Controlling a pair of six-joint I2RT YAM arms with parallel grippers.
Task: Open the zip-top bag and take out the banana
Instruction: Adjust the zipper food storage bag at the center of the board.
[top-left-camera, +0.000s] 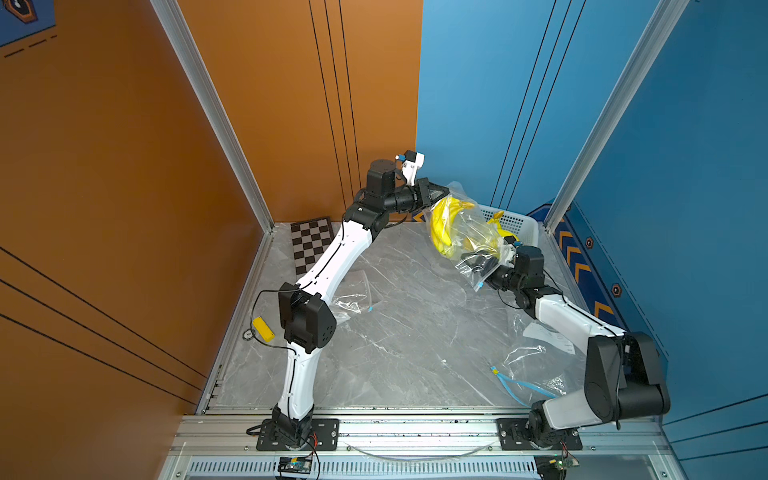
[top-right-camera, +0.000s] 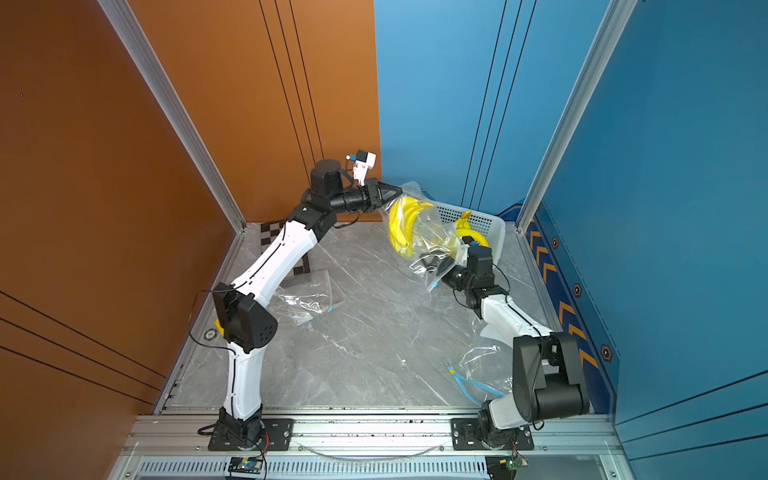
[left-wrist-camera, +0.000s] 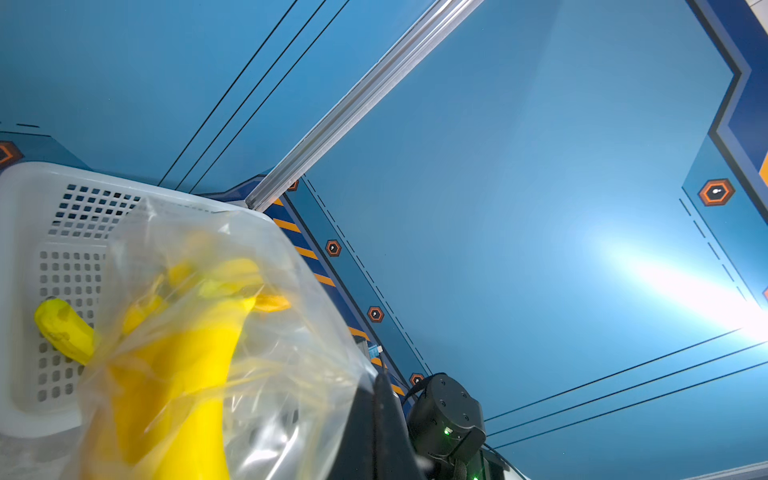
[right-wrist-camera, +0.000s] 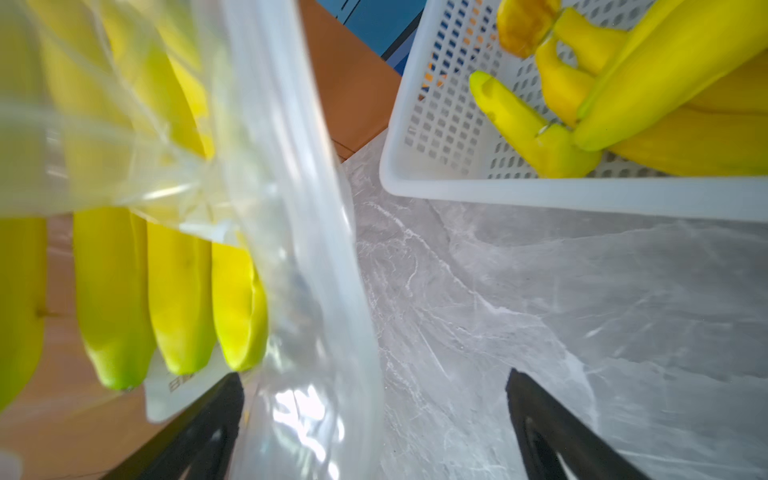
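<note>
In both top views the left claw (top-left-camera: 444, 193) is pinched tight on the upper corner of the clear zip-top bag (top-left-camera: 465, 243). The bag hangs above the marble worktop (top-left-camera: 415, 332) with the banana bunch (top-left-camera: 441, 228) inside, just below that claw. The right claw (top-right-camera: 436, 262) shows dark through the bag's lower end; whether it is inside the film I cannot tell. These views show the white basket (top-left-camera: 524, 227) set in the far corner, behind the bag. The left wrist view gives the bag (left-wrist-camera: 274, 324) and its blurred bunch (left-wrist-camera: 178, 374) up close in front of the basket (left-wrist-camera: 62, 216), but not how the left claw grips. The right wrist view alone shows the right claw (right-wrist-camera: 374, 415) spread wide and gripping nothing. Its black fingers (right-wrist-camera: 199, 432) stand well apart, bag film (right-wrist-camera: 307, 270) hangs between them, and the banana tips (right-wrist-camera: 178, 311) sit just beside one finger. A second bunch (right-wrist-camera: 644, 104) lies in the basket (right-wrist-camera: 457, 189).
</note>
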